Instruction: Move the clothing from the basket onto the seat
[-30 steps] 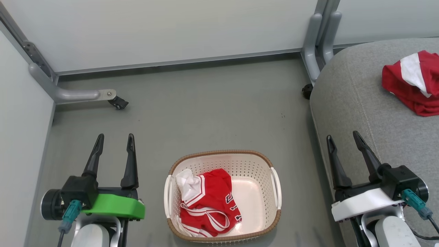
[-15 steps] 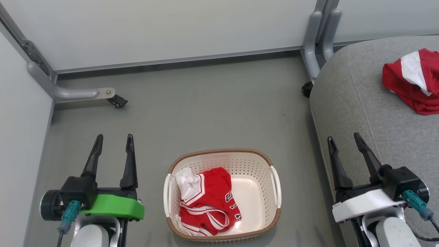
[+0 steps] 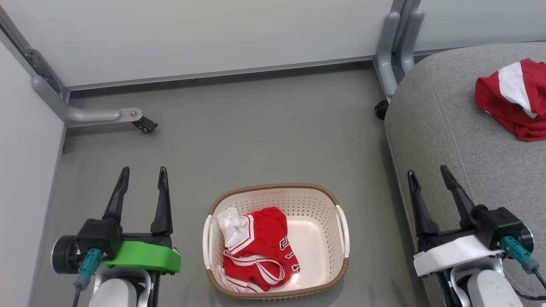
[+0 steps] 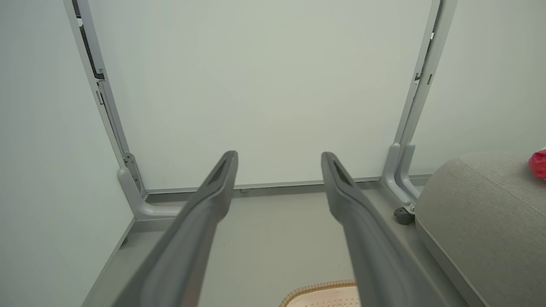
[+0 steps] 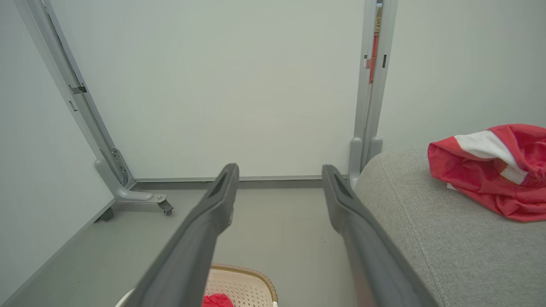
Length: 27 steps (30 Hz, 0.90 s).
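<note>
A cream perforated basket with a brown rim stands on the floor at the bottom middle. In its left half lies a crumpled red jersey with white striped trim and dark numerals. A second red garment with a broad white panel rests on the grey seat at the right; it also shows as the red garment on the seat. My left gripper stands open left of the basket, nothing between its fingers. My right gripper stands open over the seat's left edge, empty.
White partition panels on grey metal feet close off the back and left. One caster foot sits at the left, another caster by the seat's corner. Grey floor lies between basket and back wall.
The whole head view has shifted slightly, so the camera moved. Grippers, basket and garments keep their places relative to each other.
</note>
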{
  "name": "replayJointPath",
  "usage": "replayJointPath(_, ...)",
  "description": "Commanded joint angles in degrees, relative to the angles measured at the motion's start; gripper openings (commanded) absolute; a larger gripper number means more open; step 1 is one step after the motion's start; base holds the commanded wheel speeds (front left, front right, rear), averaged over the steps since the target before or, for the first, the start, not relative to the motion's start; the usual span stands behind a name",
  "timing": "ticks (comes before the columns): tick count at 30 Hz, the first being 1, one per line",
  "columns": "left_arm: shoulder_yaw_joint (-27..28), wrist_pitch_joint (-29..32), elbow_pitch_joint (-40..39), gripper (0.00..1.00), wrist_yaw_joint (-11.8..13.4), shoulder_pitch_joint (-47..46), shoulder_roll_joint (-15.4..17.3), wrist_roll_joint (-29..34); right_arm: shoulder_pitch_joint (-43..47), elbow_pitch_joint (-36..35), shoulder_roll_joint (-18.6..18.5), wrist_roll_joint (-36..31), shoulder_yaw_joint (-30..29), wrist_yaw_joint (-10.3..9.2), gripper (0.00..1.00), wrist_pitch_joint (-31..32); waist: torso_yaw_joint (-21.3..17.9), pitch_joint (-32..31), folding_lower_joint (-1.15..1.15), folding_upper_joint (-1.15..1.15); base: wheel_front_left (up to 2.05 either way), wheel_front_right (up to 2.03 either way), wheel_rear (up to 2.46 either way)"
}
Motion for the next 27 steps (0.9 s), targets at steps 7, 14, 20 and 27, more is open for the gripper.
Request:
replayJointPath(7,-3.1,-0.1,2.1,1.0,-0.9,-3.8,0.5,2.6,-1.5,-0.3,-0.2,-0.2,0.7,-0.04,1.0,-0.1,-1.2,1.7,0.0,0.0,0.0,0.0,0.0)
replayJointPath(14,-7.6,-0.1,8.4,1.0,-1.5,-10.1,3.0,4.0,-4.4,-1.2,-0.2,-0.5,1.2,-0.04,1.0,-0.1,-4.4,5.7,0.0,0.0,0.0,0.0,0.0)
replayJointPath(20,-11.5,-0.1,14.4,1.0,-1.6,-15.7,4.9,4.0,-7.7,-2.3,-0.2,-0.5,2.3,-0.04,1.0,-0.1,-7.7,11.2,0.0,0.0,0.0,0.0,0.0)
replayJointPath(27,-17.8,-0.1,21.7,1.0,-1.6,-22.3,7.2,2.4,-12.2,-3.6,-0.1,0.0,3.8,-0.04,1.0,-0.1,-11.1,18.4,0.0,0.0,0.0,0.0,0.0)
